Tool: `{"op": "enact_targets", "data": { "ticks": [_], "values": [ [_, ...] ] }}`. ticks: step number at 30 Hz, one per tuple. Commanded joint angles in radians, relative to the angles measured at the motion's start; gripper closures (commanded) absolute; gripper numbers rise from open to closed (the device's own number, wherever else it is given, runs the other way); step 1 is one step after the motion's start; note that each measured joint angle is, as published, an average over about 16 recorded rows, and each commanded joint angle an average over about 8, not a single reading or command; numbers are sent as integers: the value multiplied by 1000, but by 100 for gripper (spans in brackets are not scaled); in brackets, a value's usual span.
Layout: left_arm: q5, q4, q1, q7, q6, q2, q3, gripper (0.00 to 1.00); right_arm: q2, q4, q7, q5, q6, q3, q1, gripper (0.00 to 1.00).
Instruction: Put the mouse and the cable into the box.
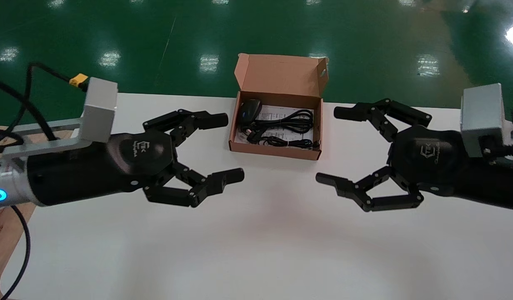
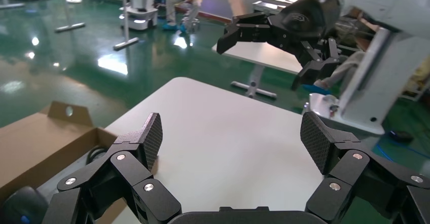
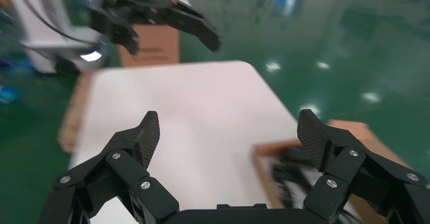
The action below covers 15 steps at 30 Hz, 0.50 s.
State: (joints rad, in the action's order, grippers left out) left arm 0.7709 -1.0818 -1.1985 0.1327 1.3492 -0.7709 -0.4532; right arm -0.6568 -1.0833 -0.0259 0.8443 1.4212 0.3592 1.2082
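Observation:
An open brown cardboard box (image 1: 277, 151) stands at the far middle of the white table (image 1: 256, 241). Inside it lie a black mouse (image 1: 249, 110) at its left end and a coiled black cable (image 1: 287, 125) on a printed sheet. My left gripper (image 1: 229, 148) hovers left of the box, open and empty. My right gripper (image 1: 333, 146) hovers right of the box, open and empty too. The left wrist view shows the box's edge (image 2: 56, 148) and the mouse (image 2: 20, 203) beside the left gripper (image 2: 230, 143). The right wrist view shows the box (image 3: 291, 176) past the right gripper (image 3: 228, 138).
The box's lid (image 1: 279, 75) stands up at the table's far edge. Green floor (image 1: 198, 33) lies beyond. A wooden surface (image 1: 2, 225) and black wiring (image 1: 23, 250) sit off the table's left side.

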Motion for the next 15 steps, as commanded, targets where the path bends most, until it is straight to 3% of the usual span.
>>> {"op": "enact_targets", "data": {
  "ticks": [1, 8, 15],
  "values": [
    [-6, -31, 19, 8, 23, 25, 27, 0, 9, -42, 44, -24, 15, -17, -28, 0],
    [-28, -141, 87, 38, 102, 112, 121, 0, 39, -174, 184, -98, 64, -69, -116, 0],
    [-44, -218, 133, 58, 158, 171, 187, 0, 48, -217, 221, -123, 79, -84, -142, 0]
  ]
}}
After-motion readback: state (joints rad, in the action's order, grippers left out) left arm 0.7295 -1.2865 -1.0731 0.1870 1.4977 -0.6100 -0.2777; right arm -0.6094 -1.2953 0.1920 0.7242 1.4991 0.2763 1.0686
